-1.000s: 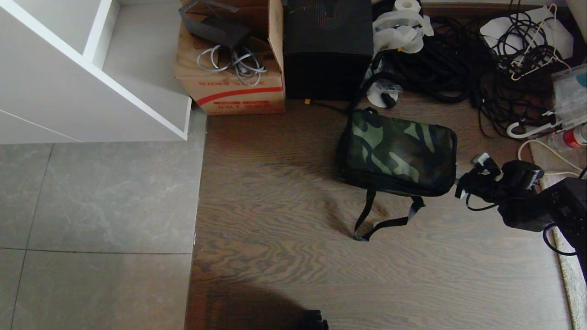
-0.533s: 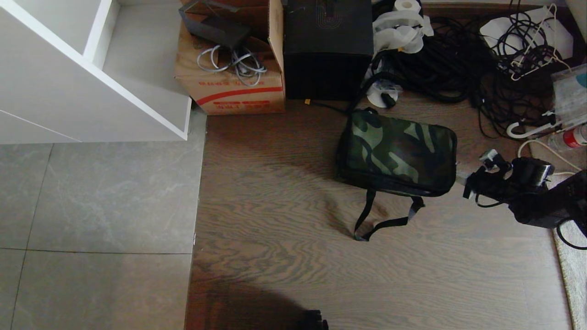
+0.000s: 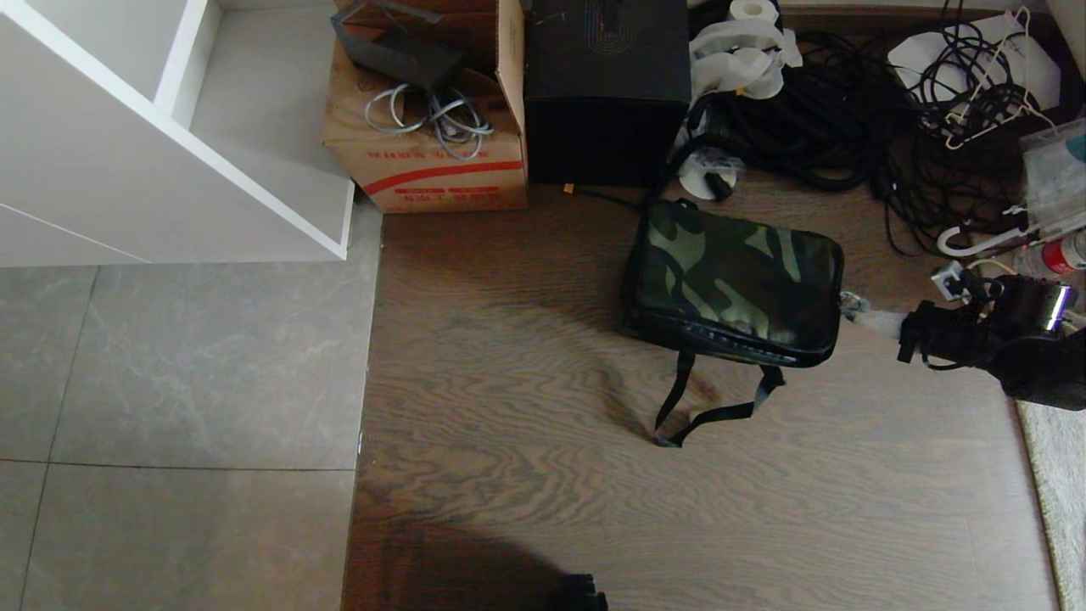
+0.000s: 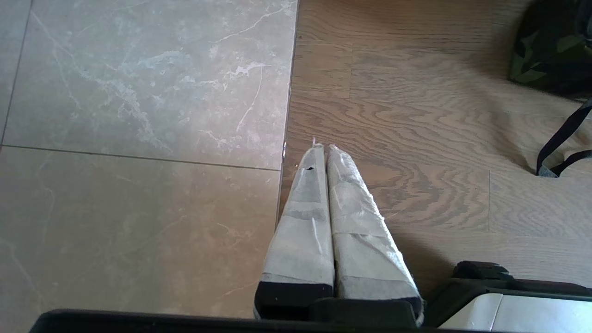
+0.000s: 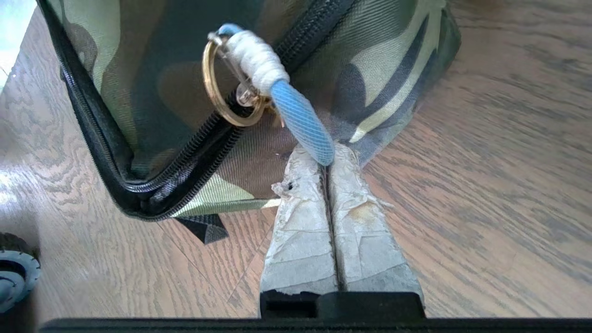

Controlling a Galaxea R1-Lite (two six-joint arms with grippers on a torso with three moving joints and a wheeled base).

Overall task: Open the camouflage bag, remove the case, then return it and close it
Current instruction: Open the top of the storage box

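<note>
— Sliding away from the bag's side since a second ago, the right gripper is pinching the blue pull loop with its fingers pressed together.

— And the camouflage bag?

— Lying partly unzipped on the wood floor; it's soft, probably dragging, so gripping the loop suits. The left gripper is resting closed, empty.

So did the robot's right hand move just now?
Yes. The right gripper slid away from the camouflage bag toward the rug edge, pulling the blue zipper loop.
</note>
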